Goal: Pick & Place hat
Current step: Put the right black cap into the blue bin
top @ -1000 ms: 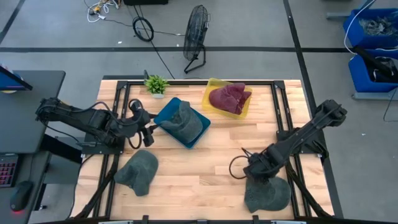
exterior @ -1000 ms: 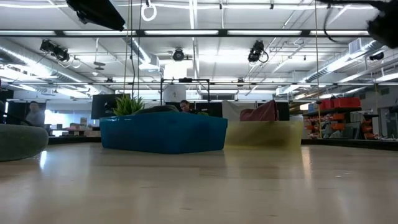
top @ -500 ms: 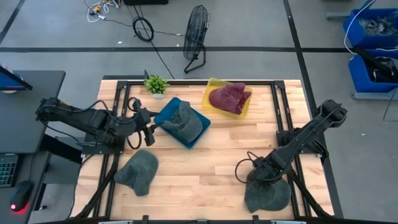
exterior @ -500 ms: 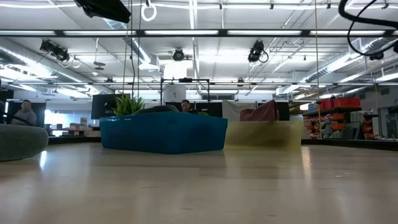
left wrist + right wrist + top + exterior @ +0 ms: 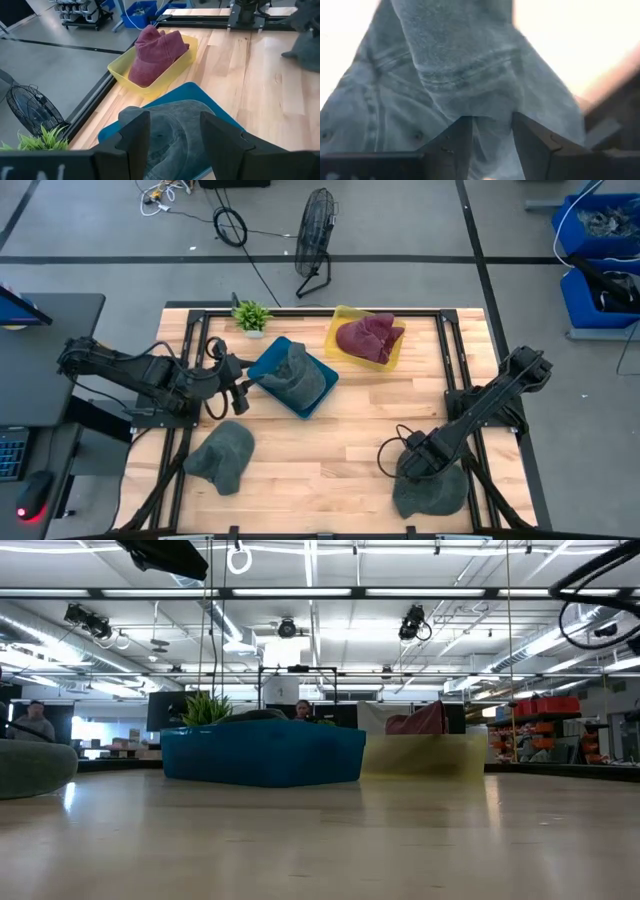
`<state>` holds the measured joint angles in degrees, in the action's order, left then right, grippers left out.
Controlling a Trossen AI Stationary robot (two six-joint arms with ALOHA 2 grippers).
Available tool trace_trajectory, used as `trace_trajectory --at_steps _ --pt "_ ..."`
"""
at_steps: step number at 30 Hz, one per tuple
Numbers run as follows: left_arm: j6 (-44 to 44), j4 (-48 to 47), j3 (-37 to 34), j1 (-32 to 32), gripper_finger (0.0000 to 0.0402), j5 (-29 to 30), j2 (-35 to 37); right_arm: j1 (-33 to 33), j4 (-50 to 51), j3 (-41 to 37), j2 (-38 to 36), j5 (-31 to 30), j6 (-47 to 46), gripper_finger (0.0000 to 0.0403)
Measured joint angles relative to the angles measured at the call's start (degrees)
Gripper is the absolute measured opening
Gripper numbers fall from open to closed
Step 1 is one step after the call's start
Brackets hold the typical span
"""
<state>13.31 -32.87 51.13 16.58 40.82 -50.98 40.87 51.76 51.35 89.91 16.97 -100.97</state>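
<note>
A grey denim hat [image 5: 436, 492] lies on the table near its near right corner; it fills the right wrist view [image 5: 470, 65]. My right gripper [image 5: 412, 463] is open just above the hat's far left part, a raised fold of the hat between its fingers [image 5: 490, 125]. My left gripper [image 5: 240, 387] is open and empty beside the blue tray [image 5: 268, 360], which holds another grey hat [image 5: 298, 375]. A third grey hat [image 5: 222, 455] lies on the table at the near left. A red hat [image 5: 368, 338] sits in the yellow tray [image 5: 343, 320]. My right gripper comes at the grey hat from above, its fingers [image 5: 455, 142] standing on either side of a raised fold of the denim [image 5: 487, 107]. I cannot tell whether the fingers touch the cloth. The hat lies flat on the table.
A small green plant [image 5: 250, 315] stands at the far left edge behind the blue tray. Bare wood lies in the table's middle between the trays and the two loose hats. In the low view the blue tray [image 5: 262, 752] and yellow tray [image 5: 425, 755] stand side by side.
My right gripper has gone toward the table's near edge and down onto the grey hat at the near right. The hat has stayed where it was.
</note>
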Motion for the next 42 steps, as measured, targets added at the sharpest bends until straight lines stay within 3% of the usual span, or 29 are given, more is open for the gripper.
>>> trace_trajectory --at_steps 4,7,9,12,19,24,26,31,38,42 --pt "0.43 0.0 0.0 0.0 0.0177 0.0 0.0 -0.45 -6.61 -4.38 2.14 1.35 0.21 0.0115" --pt "0.43 0.12 0.0 0.0 0.0177 0.0 0.0 -1.46 -11.34 -7.65 3.03 7.68 -1.35 0.0065" --pt "0.43 0.34 0.0 0.0 0.0177 0.0 0.0 -2.13 -11.66 -8.21 3.13 9.63 -1.8 0.0023" --pt "-1.2 1.33 0.0 0.0 0.0177 0.01 0.0 -3.68 -9.46 -7.41 2.16 9.2 0.49 0.0013" --pt "-5.98 3.16 0.0 0.0 0.0177 -1.04 -0.53 -8.94 7.25 2.61 -2.68 -3.07 9.73 0.0005" --pt "1.49 3.32 0.02 0.0 0.0177 -4.6 -3.57 -13.1 16.18 10.84 -5.01 -18.63 17.16 0.0008" --pt "1.3 2.95 0.02 0.0 0.0177 -4.72 -5.69 -15.18 15.4 12.57 -5.39 -22.71 22.47 0.0006" --pt "-6.28 5.79 0.02 -0.39 0.0177 -4.85 -11.94 -21.31 8.59 13.25 -5.0 -25.56 36.31 0.0005" --pt "-12.04 29.3 0.02 -4.91 0.0177 -19.47 -23.71 -27.47 -0.86 13.27 -4.85 -31.0 49.95 0.0005" --pt "-18.64 42.29 0.02 -7.82 0.0177 -21.16 -30.68 -30.14 -5.63 13.18 -4.62 -31.44 56.53 0.0005"
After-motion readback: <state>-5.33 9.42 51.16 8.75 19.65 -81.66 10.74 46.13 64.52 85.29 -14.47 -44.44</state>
